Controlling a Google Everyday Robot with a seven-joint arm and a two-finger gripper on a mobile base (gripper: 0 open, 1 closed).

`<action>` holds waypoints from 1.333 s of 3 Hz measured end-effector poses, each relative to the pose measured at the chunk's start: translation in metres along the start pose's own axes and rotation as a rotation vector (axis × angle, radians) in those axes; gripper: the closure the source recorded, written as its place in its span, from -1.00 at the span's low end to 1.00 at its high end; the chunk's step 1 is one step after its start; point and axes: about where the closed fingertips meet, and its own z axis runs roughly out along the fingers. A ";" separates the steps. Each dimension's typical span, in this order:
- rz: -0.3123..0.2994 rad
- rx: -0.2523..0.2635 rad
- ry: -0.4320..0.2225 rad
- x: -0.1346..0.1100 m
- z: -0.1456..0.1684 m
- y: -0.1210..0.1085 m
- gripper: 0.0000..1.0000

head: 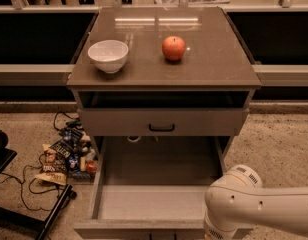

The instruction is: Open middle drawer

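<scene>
The middle drawer (154, 204) stands pulled far out (plain grey inside showing); the white arm (259, 204) crosses its right front corner, the claw out of sight below.

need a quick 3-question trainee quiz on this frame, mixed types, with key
1. True or false: the middle drawer is pulled out toward the camera.
2. In the camera view, what sits to the right of the white bowl on the cabinet top? A) red apple B) mug C) sponge
3. Fill in: the gripper is out of view; only the white arm shows, at the bottom ____ of the camera view.
Key: 1 true; 2 A; 3 right.
</scene>
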 end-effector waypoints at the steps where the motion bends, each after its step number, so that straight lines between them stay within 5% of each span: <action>1: 0.005 0.039 -0.050 -0.001 -0.030 -0.032 -0.74; 2: -0.013 0.097 -0.111 -0.004 -0.092 -0.082 -1.00; 4: -0.066 0.197 -0.107 0.002 -0.228 -0.162 -1.00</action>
